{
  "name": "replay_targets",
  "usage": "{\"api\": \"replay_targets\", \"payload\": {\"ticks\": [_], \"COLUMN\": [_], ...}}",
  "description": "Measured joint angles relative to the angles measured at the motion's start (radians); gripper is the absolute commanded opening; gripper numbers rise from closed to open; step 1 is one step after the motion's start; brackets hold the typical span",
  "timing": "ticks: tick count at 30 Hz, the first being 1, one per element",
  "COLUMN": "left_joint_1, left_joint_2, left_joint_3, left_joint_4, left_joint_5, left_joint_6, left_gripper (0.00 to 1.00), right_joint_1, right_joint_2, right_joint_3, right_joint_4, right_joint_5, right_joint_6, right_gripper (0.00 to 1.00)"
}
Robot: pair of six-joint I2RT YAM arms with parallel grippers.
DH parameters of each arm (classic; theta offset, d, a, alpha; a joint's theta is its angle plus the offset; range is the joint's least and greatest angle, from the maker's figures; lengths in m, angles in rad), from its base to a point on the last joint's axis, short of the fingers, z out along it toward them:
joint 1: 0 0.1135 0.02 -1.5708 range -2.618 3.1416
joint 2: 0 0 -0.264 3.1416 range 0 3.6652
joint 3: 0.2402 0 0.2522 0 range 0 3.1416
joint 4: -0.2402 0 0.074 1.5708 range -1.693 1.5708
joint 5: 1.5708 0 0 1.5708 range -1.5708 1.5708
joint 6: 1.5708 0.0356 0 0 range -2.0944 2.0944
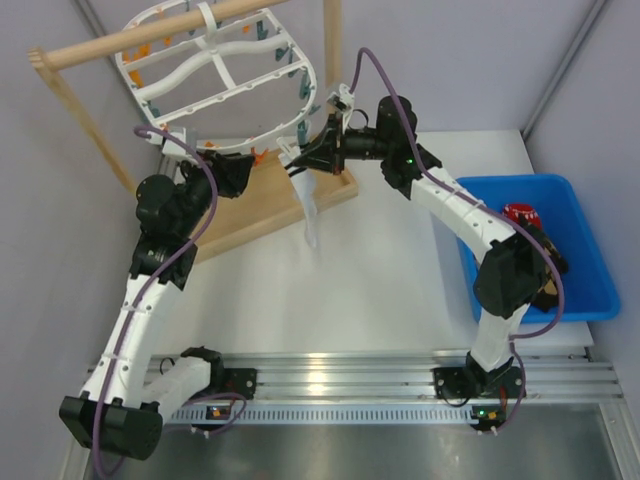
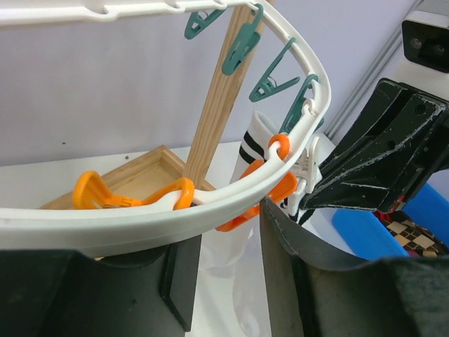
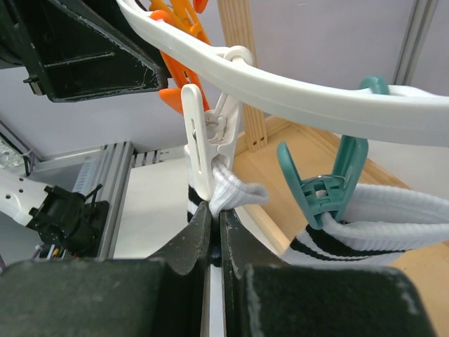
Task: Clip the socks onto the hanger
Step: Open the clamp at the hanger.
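The white oval hanger (image 1: 130, 80) hangs from a wooden pole, its rim (image 2: 140, 217) (image 3: 316, 98) crossing both wrist views. A white sock (image 1: 311, 215) (image 2: 252, 151) (image 3: 235, 193) with dark cuff bands dangles from a white clip (image 3: 200, 154) on that rim. My right gripper (image 1: 300, 155) (image 3: 216, 210) is shut on the cuff just under the clip. A second banded sock (image 3: 393, 217) hangs in a teal clip (image 3: 330, 189). My left gripper (image 1: 240, 172) (image 2: 228, 225) sits under the rim, jaws apart, an orange clip (image 2: 242, 214) over the gap. Neither pad visibly presses it.
The wooden rack's tray base (image 1: 260, 210) and upright post (image 1: 332, 40) stand right behind the hanger. At the right a blue bin (image 1: 570, 290) holds a red sock (image 1: 520, 213) and a diamond-patterned one (image 1: 548, 290). An aluminium rail (image 1: 330, 375) runs along the near edge.
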Motion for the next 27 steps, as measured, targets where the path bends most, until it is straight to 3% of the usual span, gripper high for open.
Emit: {"api": "replay_targets", "payload": {"ticks": [17, 21, 27], "left_joint_1": [-0.018, -0.018, -0.019], "left_joint_2": [-0.024, -0.053, -0.069], "left_joint_3": [-0.098, -0.129, -0.130], "left_joint_4": [0.128, 0.157, 0.208], "left_joint_5": [-0.044, -0.057, -0.059], "left_joint_6": [-0.056, -0.043, -0.006], "left_gripper": [0.50, 0.47, 0.35], "right_joint_1": [0.005, 0.010, 0.010], "right_joint_2": [-0.013, -0.013, -0.019], "right_joint_3": [-0.021, -0.021, -0.040], "right_joint_4": [0.024, 0.033, 0.050], "right_joint_5": [-0.032, -0.039, -0.045], "right_joint_6": [0.041, 0.055, 0.065], "right_gripper": [0.00, 0.00, 0.00]}}
